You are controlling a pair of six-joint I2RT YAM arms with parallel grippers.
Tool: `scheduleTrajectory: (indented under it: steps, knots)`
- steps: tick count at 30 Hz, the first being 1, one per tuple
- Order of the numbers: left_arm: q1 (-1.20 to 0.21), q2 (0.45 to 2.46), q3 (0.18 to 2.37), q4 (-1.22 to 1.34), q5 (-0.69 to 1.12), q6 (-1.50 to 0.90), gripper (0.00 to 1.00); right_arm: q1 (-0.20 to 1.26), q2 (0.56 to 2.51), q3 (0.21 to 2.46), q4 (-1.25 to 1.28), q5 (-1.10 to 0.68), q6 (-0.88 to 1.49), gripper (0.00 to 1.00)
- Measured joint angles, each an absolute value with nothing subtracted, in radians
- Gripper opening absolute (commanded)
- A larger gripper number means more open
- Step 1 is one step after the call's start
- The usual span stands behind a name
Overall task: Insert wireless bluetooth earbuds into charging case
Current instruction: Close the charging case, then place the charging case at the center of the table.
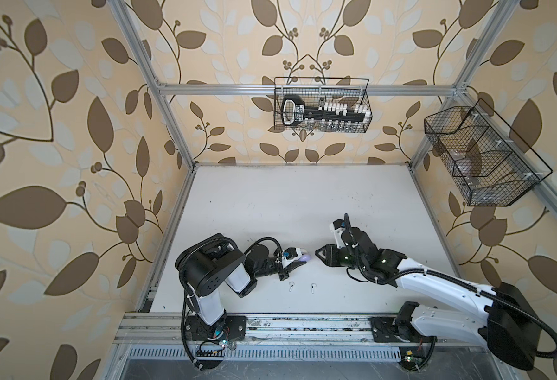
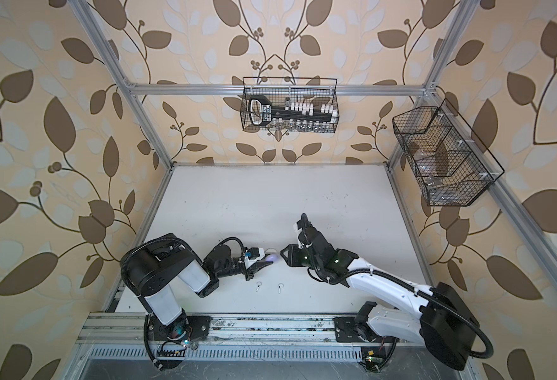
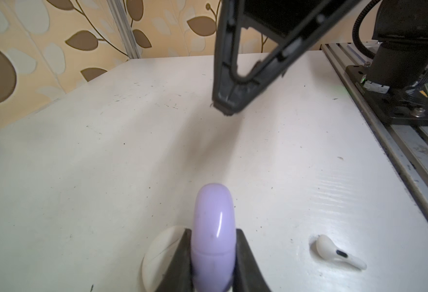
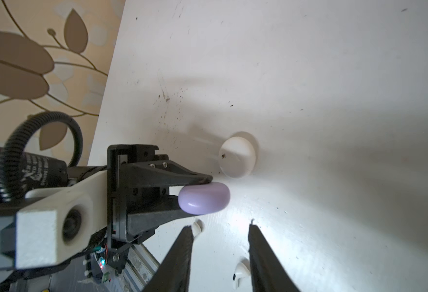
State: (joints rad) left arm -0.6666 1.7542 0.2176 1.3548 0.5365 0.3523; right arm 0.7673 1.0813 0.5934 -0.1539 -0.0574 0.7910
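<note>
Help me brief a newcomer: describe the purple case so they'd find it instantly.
On the white table, find the left arm. Clamped edgewise in its jaws is a rounded lavender case; the other round case, lying on the table, is white.

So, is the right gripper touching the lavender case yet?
Apart. The left wrist view shows bare table between the right gripper and the lavender case.

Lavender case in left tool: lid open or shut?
Shut. The lavender case is one smooth closed pebble, no lid raised, pinched in the left tool.
</note>
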Motion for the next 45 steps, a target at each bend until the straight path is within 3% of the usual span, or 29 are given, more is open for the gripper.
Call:
scheduleTrajectory:
  steps: [7, 14, 24, 36, 45]
  knots:
    - [-0.666, 1.751, 0.254, 1.343, 0.5, 0.278, 0.15, 0.723, 0.818, 0.496, -0.28, 0.047, 0.811, 0.46]
    - [-0.666, 1.649, 0.472, 1.042, 0.535, 0.143, 0.13, 0.706, 0.66, 0.42, -0.389, 0.089, 0.83, 0.46]
    - [-0.666, 1.744, 0.832, 0.713, 0.558, -0.122, 0.13, 0.706, 0.564, 0.4, -0.469, 0.113, 0.849, 0.46]
    - [-0.666, 1.973, 1.003, 0.574, 0.576, -0.508, 0.13, 0.707, 0.49, 0.383, -0.524, 0.138, 0.877, 0.45]
    - [-0.666, 2.082, 1.119, 0.488, 0.566, -0.663, 0.14, 0.759, 0.484, 0.383, -0.541, 0.172, 0.9, 0.45]
